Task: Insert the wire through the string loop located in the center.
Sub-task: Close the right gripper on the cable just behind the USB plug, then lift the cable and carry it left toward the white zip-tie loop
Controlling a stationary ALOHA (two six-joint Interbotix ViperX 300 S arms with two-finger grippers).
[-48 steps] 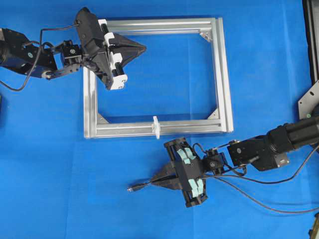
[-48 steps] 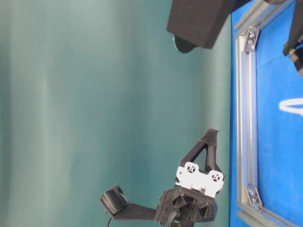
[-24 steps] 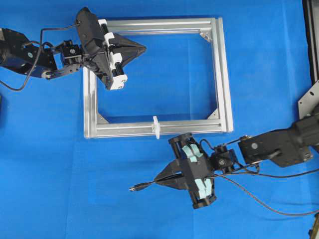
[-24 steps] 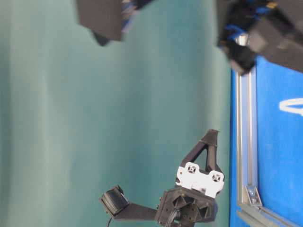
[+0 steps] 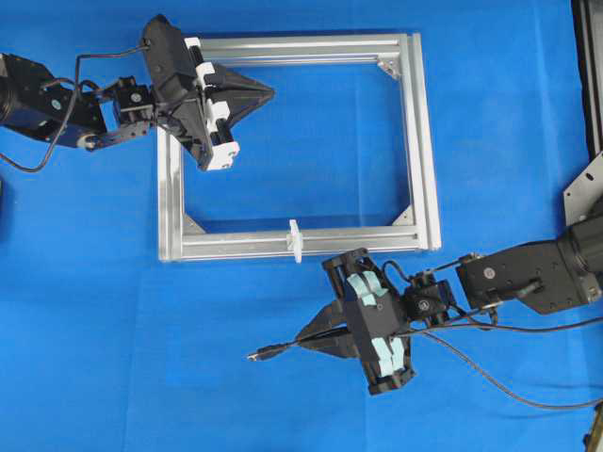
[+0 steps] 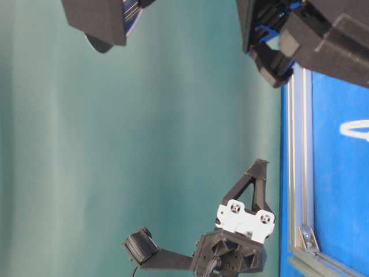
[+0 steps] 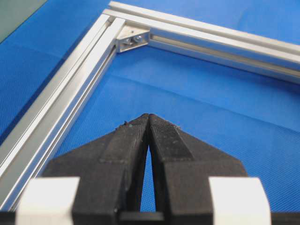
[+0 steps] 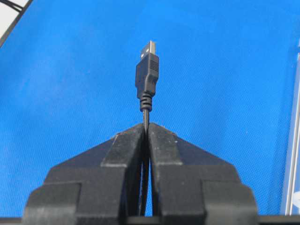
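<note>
Right gripper (image 5: 306,336), black with pale teal finger mounts, clamped tight on the long thin black wire (image 5: 279,351) just behind its plug; jaws pressed together in the right wrist view, the cable pinched between them and the dark connector with its small metal tip (image 8: 147,70) sticking out past the fingertips over bare blue cloth. Seen from overhead in the lower middle of the picture, plug pointing toward the lower left, the rest of the wire trailing off to the lower right.

Compared with a second earlier: shifted a little to the right in the overhead view, no further from the lower rail of the rectangular silver aluminium frame (image 5: 419,141); plug tip likewise a touch to the right. Grip unchanged. In the table-level view, more of the dark arm body crowding the top edge than before.

Tiny white string loop (image 5: 295,240) standing on the middle of the frame's lower rail, above and slightly left of the right gripper, well apart from the plug; same spot as before. Visible also as a white band at the right edge of the table-level view (image 6: 354,129).

Left gripper (image 5: 267,91), black with white finger mounts, closed on nothing, tips touching in the left wrist view (image 7: 148,117); hung over the frame's upper-left corner, unmoved from a second ago.
</note>
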